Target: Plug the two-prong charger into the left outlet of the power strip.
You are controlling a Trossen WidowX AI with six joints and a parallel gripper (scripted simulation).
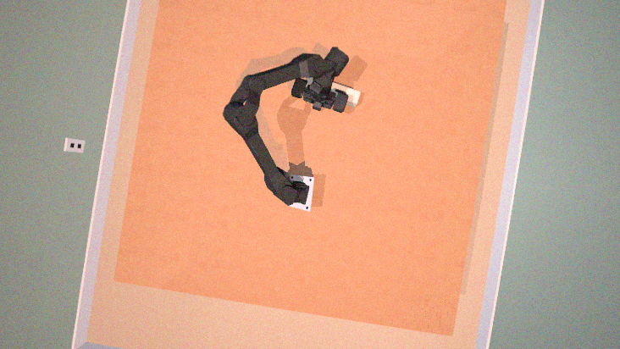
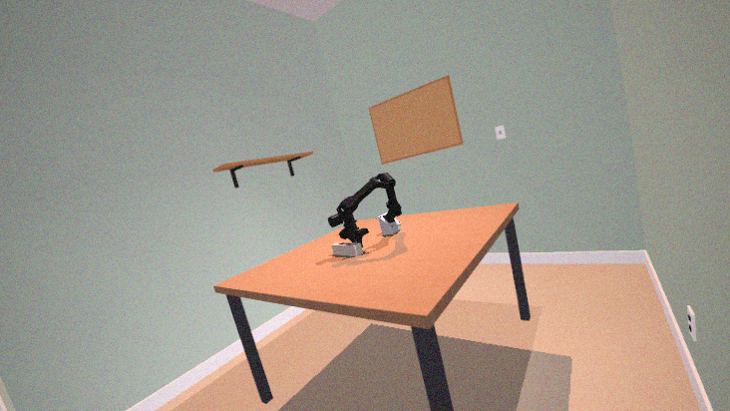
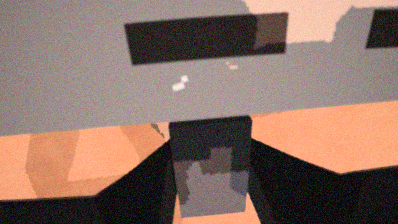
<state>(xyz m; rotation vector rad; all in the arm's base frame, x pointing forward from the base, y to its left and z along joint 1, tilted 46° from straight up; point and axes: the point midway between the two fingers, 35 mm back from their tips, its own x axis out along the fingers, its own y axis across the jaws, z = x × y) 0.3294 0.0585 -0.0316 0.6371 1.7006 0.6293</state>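
Note:
My gripper (image 3: 205,143) is shut on the dark grey charger (image 3: 212,150). In the wrist view the charger's front end is pressed against the face of the pale power strip (image 3: 200,65), just below a dark outlet slot (image 3: 205,37). The prongs are hidden. A second dark slot (image 3: 382,27) shows at the top right edge. From above, the gripper (image 1: 323,93) covers the left part of the white power strip (image 1: 351,96). In the side view the gripper (image 2: 390,216) stands over the strip (image 2: 389,225) nearer the camera than the arm's base.
The arm's base sits on a white plate (image 1: 302,192) near the table's middle. A wall shelf (image 2: 262,162), a cork board (image 2: 416,120) and wall sockets (image 2: 500,132) are behind the table, off its surface.

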